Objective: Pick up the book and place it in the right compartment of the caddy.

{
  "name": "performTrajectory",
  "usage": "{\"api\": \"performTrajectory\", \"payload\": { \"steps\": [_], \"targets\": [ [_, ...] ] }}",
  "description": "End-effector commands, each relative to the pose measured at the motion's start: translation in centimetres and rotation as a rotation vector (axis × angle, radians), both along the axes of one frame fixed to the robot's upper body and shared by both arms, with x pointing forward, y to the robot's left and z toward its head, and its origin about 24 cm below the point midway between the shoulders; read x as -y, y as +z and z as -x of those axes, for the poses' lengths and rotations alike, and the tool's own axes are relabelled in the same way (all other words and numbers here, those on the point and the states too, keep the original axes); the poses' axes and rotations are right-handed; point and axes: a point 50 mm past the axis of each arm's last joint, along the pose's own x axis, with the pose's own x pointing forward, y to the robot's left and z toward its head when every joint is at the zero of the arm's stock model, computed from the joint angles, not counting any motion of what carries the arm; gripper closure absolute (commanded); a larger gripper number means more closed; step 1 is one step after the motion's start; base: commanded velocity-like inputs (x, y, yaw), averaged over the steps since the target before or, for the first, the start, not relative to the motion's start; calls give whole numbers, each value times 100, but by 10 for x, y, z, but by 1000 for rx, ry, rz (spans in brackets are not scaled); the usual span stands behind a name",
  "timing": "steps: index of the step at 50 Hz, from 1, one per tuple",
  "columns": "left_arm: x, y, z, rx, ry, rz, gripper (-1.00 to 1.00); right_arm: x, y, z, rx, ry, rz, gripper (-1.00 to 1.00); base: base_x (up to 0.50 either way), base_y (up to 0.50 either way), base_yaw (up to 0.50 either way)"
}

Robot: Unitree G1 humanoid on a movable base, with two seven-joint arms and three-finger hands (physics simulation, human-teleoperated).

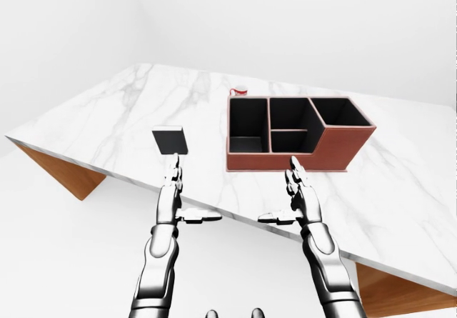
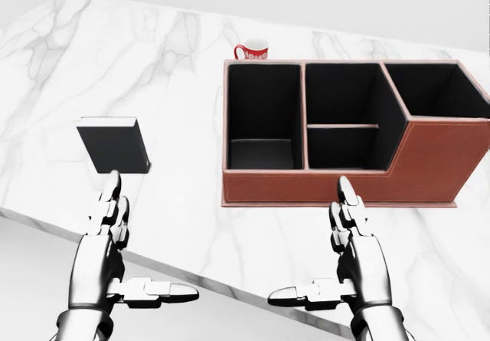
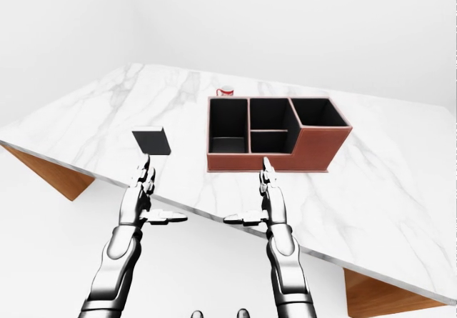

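Just beyond the left hand's (image 2: pixel 103 253) spread, empty fingertips (image 2: pixel 113 181): book (image 2: pixel 113 145), flat on marble table (image 2: pixel 176 65). Right hand (image 2: pixel 356 260) likewise wide, empty, fingertips near caddy (image 2: pixel 337 184) wall. Step judged: approach, grasp pending. Next: reach forward, close on book. Mug (image 2: pixel 253 51) beyond caddy; nothing blocks the book.

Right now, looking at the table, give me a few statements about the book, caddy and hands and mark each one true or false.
1. The book lies on the table, left of the caddy in the head view. True.
2. The left hand grips the book. False: it is open, short of the book.
3. The mug sits inside the caddy. False: it stands on the table beyond it.
4. The right hand is open and empty. True.
5. The caddy's compartments look empty. True.
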Motion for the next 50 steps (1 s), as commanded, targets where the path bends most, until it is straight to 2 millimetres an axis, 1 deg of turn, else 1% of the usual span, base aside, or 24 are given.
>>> {"api": "performTrajectory", "payload": {
  "steps": [1,5,10,13,25,34,42,44,50],
  "targets": [
    [0,-1,0,-1,0,-5,-100,-1,0,0,-2,4,-1,-100,10,-25,0],
    [0,-2,0,-1,-1,-5,-100,-3,0,0,2,13,9,-100,6,-15,0],
    [0,-2,0,-1,-1,-7,-100,-6,-4,2,-18,30,26,-100,0,0,0],
    [0,-1,0,-1,-1,-5,-100,-4,-2,1,-6,22,24,-100,0,0,0],
    [0,-2,0,0,-3,-6,-100,-4,-5,1,-20,15,19,-100,0,0,0],
    [-1,1,0,7,-2,-4,-100,-4,1,2,5,15,18,-100,0,0,0],
    [-7,9,-1,27,15,-1,-100,-1,9,0,40,5,8,-100,0,0,0],
    [-10,14,-2,41,23,-2,-100,1,14,-1,55,-3,3,-100,0,0,0],
    [-14,26,0,83,42,-8,-100,1,18,-1,67,-11,7,-100,0,0,0]
  ]
}}
